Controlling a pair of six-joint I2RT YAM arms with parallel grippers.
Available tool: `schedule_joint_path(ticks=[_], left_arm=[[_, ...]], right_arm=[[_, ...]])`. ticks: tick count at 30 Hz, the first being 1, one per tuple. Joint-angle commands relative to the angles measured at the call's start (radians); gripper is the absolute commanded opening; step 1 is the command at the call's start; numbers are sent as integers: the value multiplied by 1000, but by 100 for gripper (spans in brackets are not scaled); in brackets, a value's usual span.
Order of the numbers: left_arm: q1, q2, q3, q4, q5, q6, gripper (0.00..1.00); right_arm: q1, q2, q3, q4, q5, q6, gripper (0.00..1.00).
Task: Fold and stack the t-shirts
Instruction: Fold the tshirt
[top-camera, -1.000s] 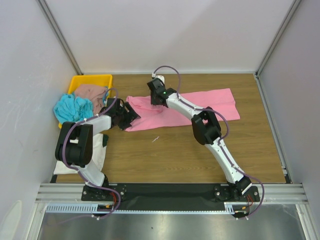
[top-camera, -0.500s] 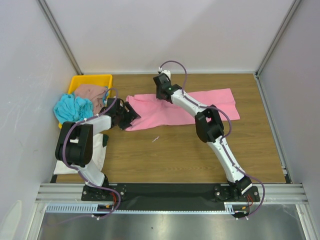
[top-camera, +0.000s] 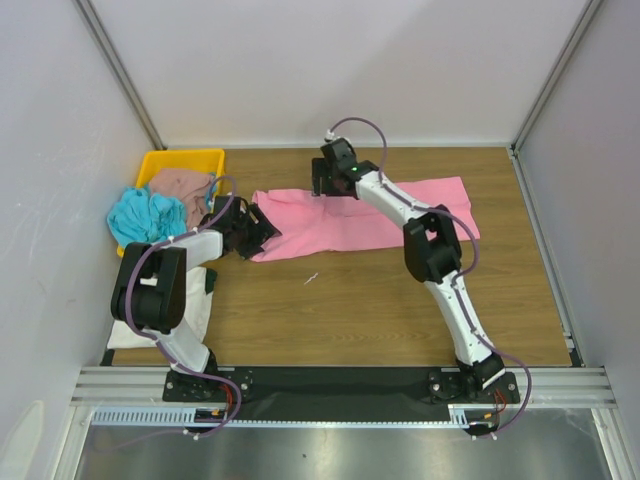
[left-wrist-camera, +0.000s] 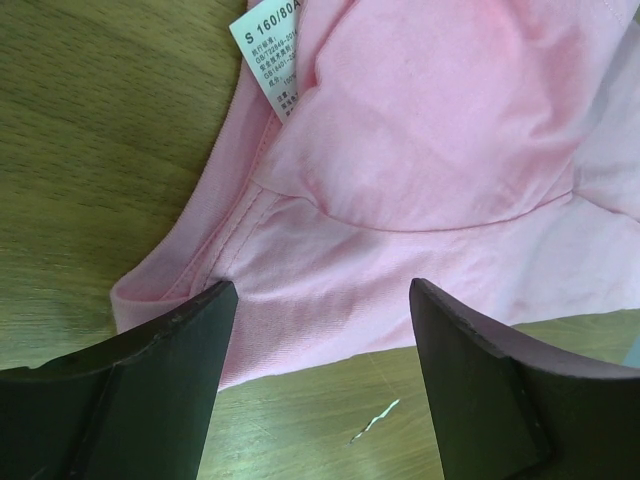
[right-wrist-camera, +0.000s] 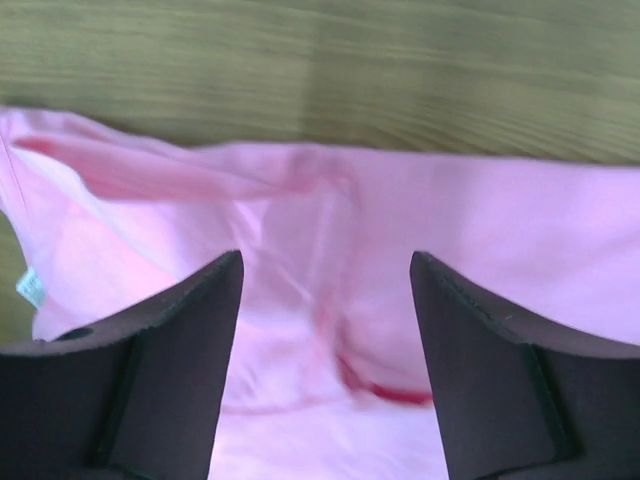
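The bright pink t-shirt (top-camera: 400, 210) lies as a long folded band across the back of the table. My left gripper (top-camera: 262, 228) is open at its left end. In the left wrist view the jaws (left-wrist-camera: 320, 300) straddle the pink hem (left-wrist-camera: 430, 150) near the size label (left-wrist-camera: 268, 45), gripping nothing. My right gripper (top-camera: 325, 182) hovers open over the shirt's back edge. In the right wrist view the pink cloth (right-wrist-camera: 500, 230) lies loose below the gripper (right-wrist-camera: 325, 265). The turquoise shirt (top-camera: 145, 215) and the dusty brown-pink shirt (top-camera: 185, 185) are heaped at the yellow tray. The cream-white shirt (top-camera: 195, 305) lies under my left arm.
The yellow tray (top-camera: 185, 158) stands at the back left against the wall. A small white scrap (top-camera: 311, 277) lies on the wood in front of the pink shirt. White walls close in the table on three sides.
My right gripper has gone from shut to open, letting go of the pink cloth, and has shifted right and toward the back. The left arm has stayed still.
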Motion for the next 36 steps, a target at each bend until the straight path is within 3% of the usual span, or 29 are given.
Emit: schedule_joint_path(ticks=[1, 5, 10, 15, 24, 36], left_arm=[[-2, 35, -13, -87, -52, 17, 78], [-2, 15, -12, -98, -57, 9, 78], [-2, -2, -2, -125, -63, 0, 78], [-2, -9, 14, -161, -83, -3, 78], [-7, -25, -3, -185, -109, -23, 78], [-7, -12, -2, -190, -110, -29, 78]], right_arm=[[-50, -188, -130, 23, -142, -21, 72], [-50, -315, -370, 115, -233, -81, 68], [-44, -340, -461, 189, -328, -127, 61], [-19, -306, -477, 223, -348, -228, 57], [1, -255, -416, 189, -168, -339, 46], [2, -222, -420, 178, -259, -351, 34]])
